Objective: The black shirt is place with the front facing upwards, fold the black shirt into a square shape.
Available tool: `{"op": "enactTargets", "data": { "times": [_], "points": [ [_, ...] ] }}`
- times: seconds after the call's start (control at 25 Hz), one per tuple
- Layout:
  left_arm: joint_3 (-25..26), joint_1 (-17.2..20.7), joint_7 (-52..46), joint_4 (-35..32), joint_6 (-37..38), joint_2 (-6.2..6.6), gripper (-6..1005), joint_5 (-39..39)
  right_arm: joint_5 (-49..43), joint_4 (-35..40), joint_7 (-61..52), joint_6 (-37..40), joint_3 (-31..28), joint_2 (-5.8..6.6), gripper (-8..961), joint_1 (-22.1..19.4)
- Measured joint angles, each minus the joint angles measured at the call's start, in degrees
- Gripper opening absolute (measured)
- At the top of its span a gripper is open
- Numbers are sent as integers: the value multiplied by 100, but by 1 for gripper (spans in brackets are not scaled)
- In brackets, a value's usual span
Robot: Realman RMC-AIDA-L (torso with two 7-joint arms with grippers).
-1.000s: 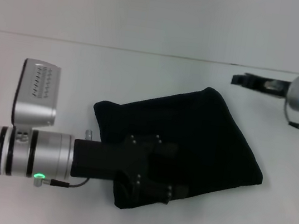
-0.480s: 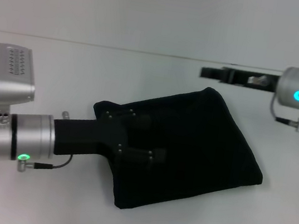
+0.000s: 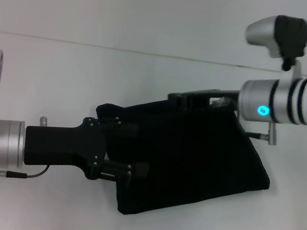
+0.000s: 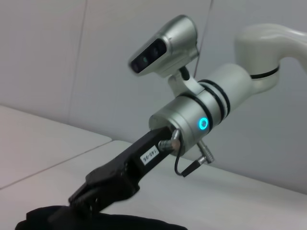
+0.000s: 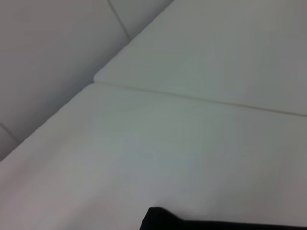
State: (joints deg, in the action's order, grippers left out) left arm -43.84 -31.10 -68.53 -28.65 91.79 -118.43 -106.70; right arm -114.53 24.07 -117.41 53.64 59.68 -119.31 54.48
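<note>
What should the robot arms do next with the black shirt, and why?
Probably bring the right gripper in over the shirt to adjust it. The black shirt already lies folded into a rough square on the table, with the left gripper over its near-left part and the right gripper at its far edge.

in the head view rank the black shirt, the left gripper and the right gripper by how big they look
1. The black shirt, folded on the table, looks clearly largest.
2. The left gripper, over the shirt's left edge.
3. The right gripper, at the shirt's far edge.
The grippers' order is unsure: the left is nearer the camera, and both blend into the black fabric.
</note>
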Motion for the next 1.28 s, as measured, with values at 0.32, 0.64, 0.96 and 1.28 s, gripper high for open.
{"op": "enactTargets", "data": {
  "times": [0.32,0.64,0.96,1.28],
  "points": [
    [4,17,3,5,28,-39,948,0,0,-154,-56,-42,579,-30,-2,28],
    [6,17,7,31,36,-92,947,30,-427,-553,-121,-897,703,-62,-1,110],
    [8,24,7,54,2,-123,948,45,-234,-393,155,-1349,734,-103,18,7],
    [24,33,16,52,-3,-161,947,52,259,96,294,-933,718,-10,38,-322]
  ]
}}
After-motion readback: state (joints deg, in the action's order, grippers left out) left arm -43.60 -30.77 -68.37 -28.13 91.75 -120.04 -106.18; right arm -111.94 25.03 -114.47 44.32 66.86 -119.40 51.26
